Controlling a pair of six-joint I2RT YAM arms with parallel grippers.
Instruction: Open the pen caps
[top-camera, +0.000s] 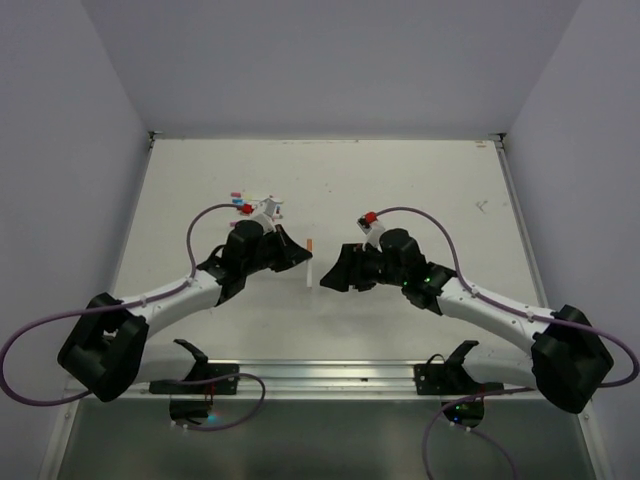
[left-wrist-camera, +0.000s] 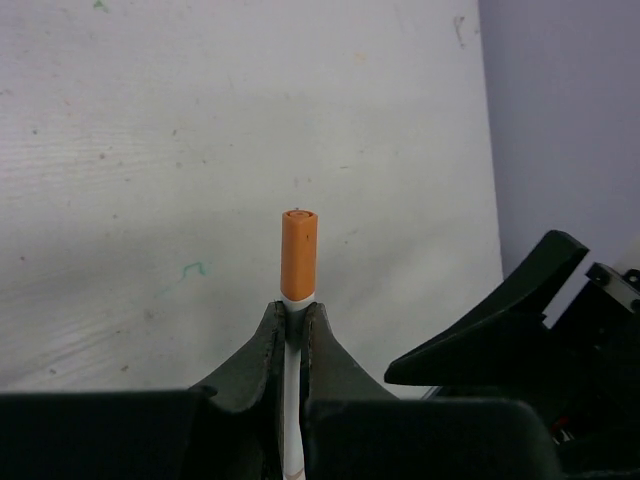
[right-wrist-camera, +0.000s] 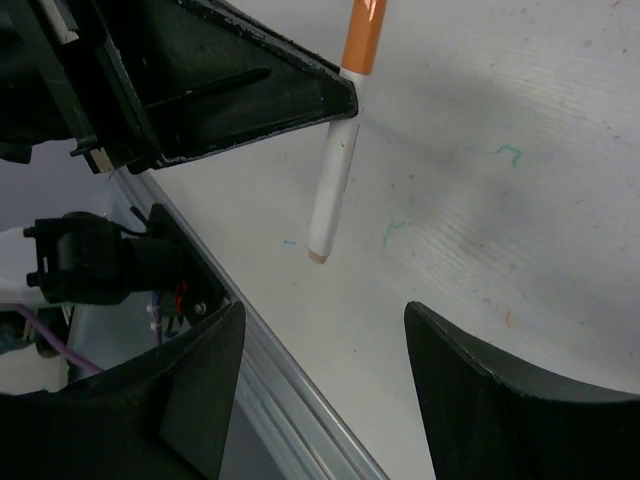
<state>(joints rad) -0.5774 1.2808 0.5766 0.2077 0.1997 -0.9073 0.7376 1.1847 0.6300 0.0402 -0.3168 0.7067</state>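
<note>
From above, the left hand (top-camera: 303, 257) holds a white pen (top-camera: 310, 276) near the middle of the counter (top-camera: 400, 170), with the pen's orange cap (top-camera: 311, 245) pointing toward the far edge. In the left wrist view, that hand pinches the pen just below the cap. In the right wrist view, the right hand (right-wrist-camera: 325, 312) is spread wide beneath the pen and does not touch it.

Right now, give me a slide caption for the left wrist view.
Left gripper shut on a slim white pen below its orange plastic cap, over the white table.

Exposed: pen cap (left-wrist-camera: 298, 255); left end effector (left-wrist-camera: 292, 314) blocks pen (right-wrist-camera: 332, 190) midway.
</note>
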